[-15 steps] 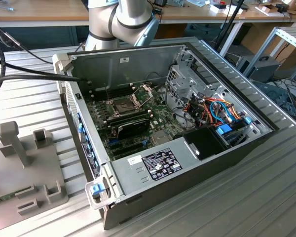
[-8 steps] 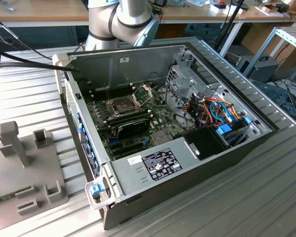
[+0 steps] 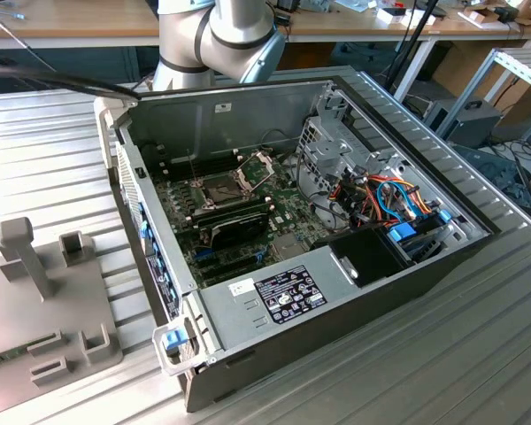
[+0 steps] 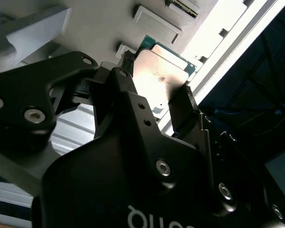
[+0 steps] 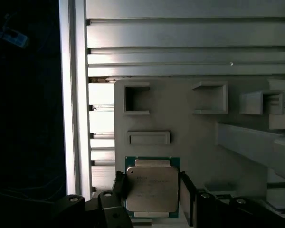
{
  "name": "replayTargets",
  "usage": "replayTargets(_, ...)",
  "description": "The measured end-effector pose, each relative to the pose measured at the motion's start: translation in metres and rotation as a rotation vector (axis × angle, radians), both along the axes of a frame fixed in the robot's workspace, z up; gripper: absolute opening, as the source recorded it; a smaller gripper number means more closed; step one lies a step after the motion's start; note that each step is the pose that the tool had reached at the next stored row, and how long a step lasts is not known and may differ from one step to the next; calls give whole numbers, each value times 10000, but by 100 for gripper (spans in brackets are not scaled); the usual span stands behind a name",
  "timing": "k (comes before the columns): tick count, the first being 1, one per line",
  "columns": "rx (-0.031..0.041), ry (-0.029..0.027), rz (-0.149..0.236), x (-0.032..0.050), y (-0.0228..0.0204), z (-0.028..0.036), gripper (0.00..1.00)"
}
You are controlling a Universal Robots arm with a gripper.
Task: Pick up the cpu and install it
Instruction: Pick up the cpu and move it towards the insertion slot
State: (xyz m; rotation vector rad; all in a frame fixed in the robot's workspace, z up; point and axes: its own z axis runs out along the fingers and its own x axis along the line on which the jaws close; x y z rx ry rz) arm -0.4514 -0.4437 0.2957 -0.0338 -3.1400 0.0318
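Note:
The cpu (image 5: 151, 189), a flat square chip with a dull silvery top and a green rim, sits between my gripper's (image 5: 152, 186) two black fingers (image 5: 120, 186), which press against its opposite edges. It is over the near end of a grey holder plate (image 5: 190, 142); it is lifted clear of the plate. In the second wrist view the cpu (image 4: 159, 76) shows between the same fingertips (image 4: 186, 97) of the gripper (image 4: 157, 77). In the exterior view the open computer case (image 3: 336, 292) shows the dark socket (image 3: 219, 189) with its metal frame (image 3: 258, 165) hinged up.
The grey holder plate (image 3: 35, 354) with raised blocks and slots lies at the exterior view's left on the ribbed aluminium table (image 3: 478, 354). Inside the case are a drive cage (image 3: 332, 150), coloured cables (image 3: 394, 199) and a power supply (image 3: 279, 297). The arm's base (image 3: 217, 40) stands behind the case.

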Motion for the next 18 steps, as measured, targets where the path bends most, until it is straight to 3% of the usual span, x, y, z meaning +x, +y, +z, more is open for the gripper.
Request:
replayTargets(1, 0, 0, 0, 0, 0, 34, 55)
replayTargets(3, 3, 0, 0, 0, 0, 210, 55)
replayTargets(18, 23, 0, 0, 0, 0, 721, 55)
